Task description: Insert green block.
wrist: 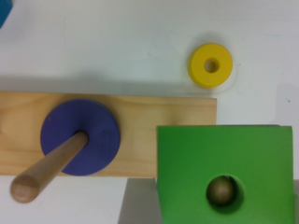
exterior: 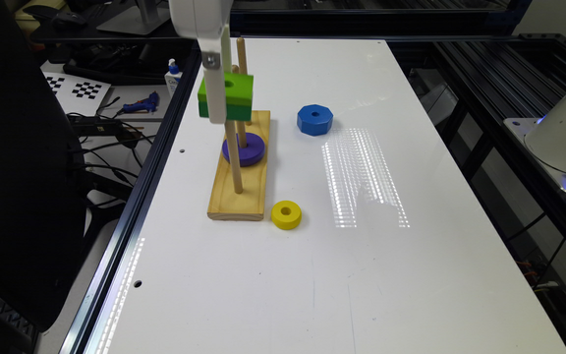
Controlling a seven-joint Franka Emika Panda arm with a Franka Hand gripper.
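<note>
One tool [exterior: 217, 105] clamped around green block [exterior: 236, 91].

White table [exterior: 312, 275] (peg base [exterior: 241, 191], two blocks)

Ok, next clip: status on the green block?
Tool holds the green block aloft. Peg tip shows inside the block's hole, block not yet lowered. Purple ring sits on the neighbouring peg, not in the way.

Glossy white desk [exterior: 312, 275] with striped light glare [exterior: 361, 177], framed by black aluminium rails [exterior: 130, 211]. Beyond the exterior view's left: dark chair [exterior: 13, 172], tangled cables [exterior: 101, 147], checkerboard sheets [exterior: 79, 91].
</note>
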